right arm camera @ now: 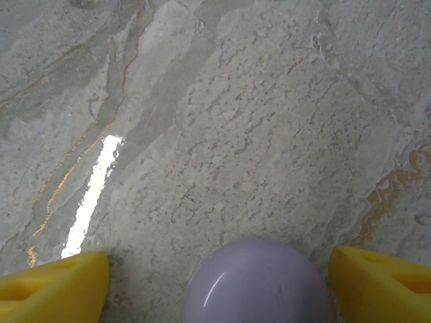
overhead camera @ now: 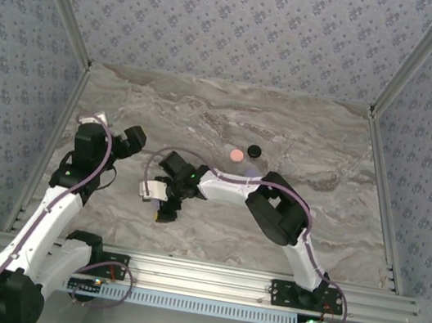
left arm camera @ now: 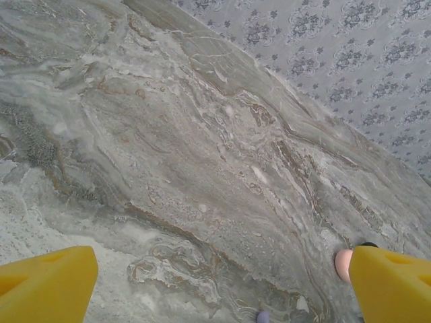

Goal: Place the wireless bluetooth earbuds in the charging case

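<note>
Where the right claw (right arm camera: pixel 217 286) stands: low over the marbled desk (overhead camera: pixel 326 147), with its yellow fingers pointing down at the surface.
Right claw state: jaws spread wide with one finger on either side, gripping nothing.
Lavender charging case: between the right claw's fingers, a little nearer the right-hand one in the wrist view. It is rounded and glossy, and bare desk shows between it and each finger.
Left claw (left arm camera: pixel 219 289): held above the desk, jaws spread wide, with a small lavender object in view between the fingers, at the bottom edge.
Pale pink charging case: in the left wrist view it sits just beside the left claw's right-hand fingertip and is partly hidden behind it. From above it lies on the desk well apart from both claws, farther out than the right claw.
Black charging case: just beside the pink one, on the side away from the left claw.
Claws to each other: near, not touching.
</note>
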You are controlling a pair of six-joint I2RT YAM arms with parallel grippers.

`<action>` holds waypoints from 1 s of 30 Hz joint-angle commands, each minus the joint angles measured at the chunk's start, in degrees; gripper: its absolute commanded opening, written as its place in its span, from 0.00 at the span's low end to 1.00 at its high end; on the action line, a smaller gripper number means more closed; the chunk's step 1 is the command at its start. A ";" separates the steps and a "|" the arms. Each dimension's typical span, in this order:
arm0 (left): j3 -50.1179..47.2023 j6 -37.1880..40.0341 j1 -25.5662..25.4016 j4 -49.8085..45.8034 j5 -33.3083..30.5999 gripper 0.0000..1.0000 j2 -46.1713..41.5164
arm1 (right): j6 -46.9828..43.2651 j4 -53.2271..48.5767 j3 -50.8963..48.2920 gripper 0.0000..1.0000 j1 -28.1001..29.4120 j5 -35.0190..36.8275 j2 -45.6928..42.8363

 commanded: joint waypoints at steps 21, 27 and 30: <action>0.03 -0.91 0.30 0.67 -0.57 0.97 -1.44 | 0.64 -5.44 -4.10 0.66 -2.54 4.56 -1.80; 0.03 -0.75 0.24 0.61 -0.51 0.97 -1.43 | 1.40 -5.02 -4.11 0.54 -2.58 4.11 -1.80; 0.01 -0.68 0.22 0.57 -0.48 0.97 -1.45 | 2.09 -4.50 -4.02 0.50 -2.45 3.86 -1.84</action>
